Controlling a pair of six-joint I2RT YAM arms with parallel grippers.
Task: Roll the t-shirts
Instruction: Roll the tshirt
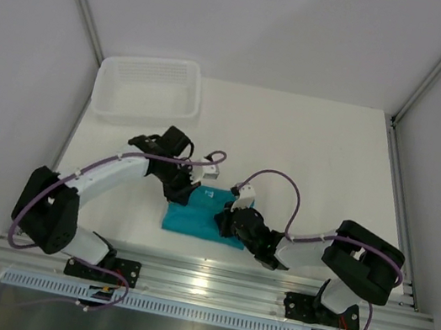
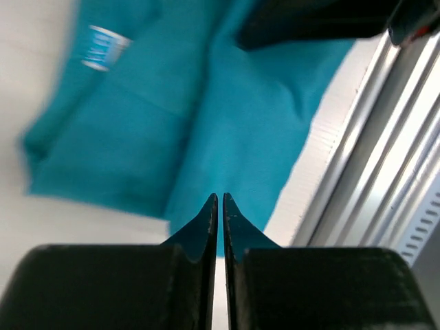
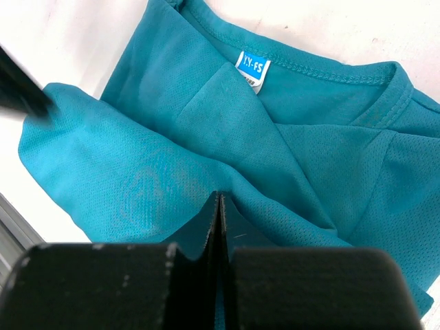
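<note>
Top external view: t-shirt [image 1: 193, 222] folded flat, no roll begun yet; left gripper [image 2: 220, 206] and right gripper [image 3: 219, 206] both pinched shut over it.

The top view looks steeply down from above and behind the arm bases, taking in the whole white surface [image 1: 317, 148]. The wrist views look along the left tool [image 2: 220, 206] and the right tool [image 3: 218, 203], both close over the teal t-shirt [image 1: 191, 221], which all three views share.
</note>
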